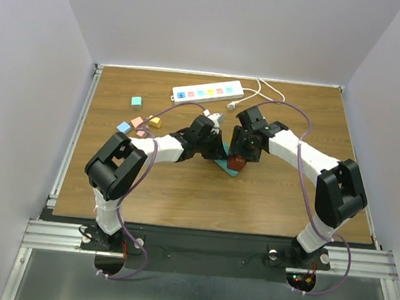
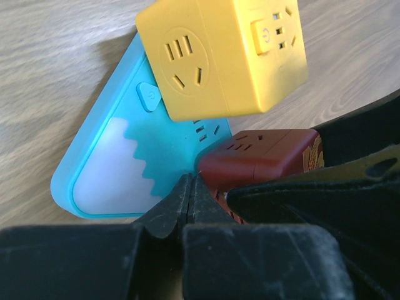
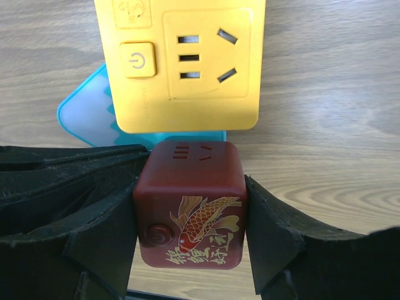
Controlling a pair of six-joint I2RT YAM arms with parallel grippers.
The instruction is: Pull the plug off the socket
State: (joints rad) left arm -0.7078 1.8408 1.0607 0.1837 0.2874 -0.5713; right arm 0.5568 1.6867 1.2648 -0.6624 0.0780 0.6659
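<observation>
Right hand point(image 3: 192, 215): pinching the red cube point(image 3: 187, 181) by two opposite sides, with the fish print facing the wrist camera.

Left hand point(image 2: 190, 195): fingers pressed together on nothing. The tips sit at the teal triangular block point(image 2: 106, 156), just beside the red cube. I cannot tell whether they touch it.

The yellow cube point(image 2: 219, 56) stands on the same block, just beyond the red one.

The task's socket is the teal block. The power strip point(image 1: 208, 92) lies along the far side of the table point(image 1: 181, 198), well apart from both of your hands. Its cord point(image 1: 259, 85) loops off to the right. A white plug-like piece point(image 1: 229, 114) lies on the table between the strip and the hands. No plug shows in any outlet face, though the top view is too small to be sure.

Handling, as a judgement:
- The teal block looks like light, stiff, smooth plastic, so it will likely slide or lift with any pull.
- Pin its body down with one hand across the narrow width, clear of the outlet.
- Take the plug by its hard body, never by the soft cord, and draw it straight out.

Containers: none in view.
</observation>
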